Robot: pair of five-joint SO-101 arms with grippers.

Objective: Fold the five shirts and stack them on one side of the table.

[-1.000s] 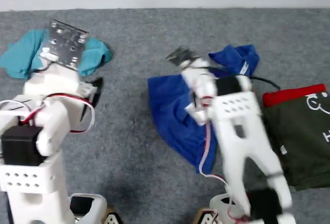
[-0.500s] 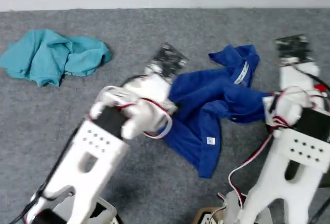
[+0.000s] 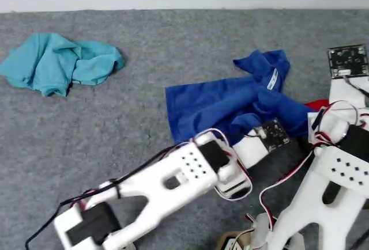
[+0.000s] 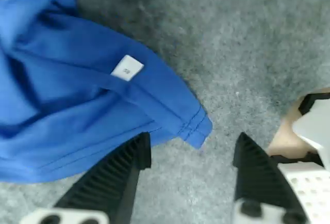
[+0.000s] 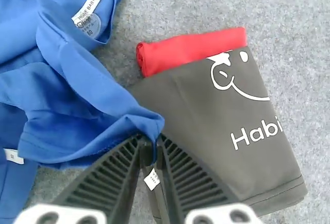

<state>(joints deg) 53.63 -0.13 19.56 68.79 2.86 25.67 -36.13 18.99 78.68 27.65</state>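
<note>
Sprawling right of centre on the grey worktop point(image 3: 144, 117), a crumpled blue shirt point(image 3: 219, 106) lies between two white arms in the high view. The left arm point(image 3: 173, 178) stretches along the near edge to the shirt's near hem. The right arm point(image 3: 337, 169) stands by the right edge, at the shirt's right side. A teal shirt point(image 3: 57, 63) is bunched near the far left corner, well apart from the blue one. A sliver of red shirt point(image 3: 316, 105) peeks out beside the right arm.

Left wrist view: the left gripper point(image 4: 192, 146) hangs low over the worktop with its jaws spread wide. A hemmed corner of the blue shirt lies just off their tips, touching neither. A white tag point(image 4: 127, 70) shows on the cloth.

Right wrist view: the right gripper point(image 5: 150, 145) is pinched tight on a fold of the blue shirt. Just beside it lies a folded dark shirt point(image 5: 221, 146) with white print, the folded red shirt tucked against one edge.
</note>
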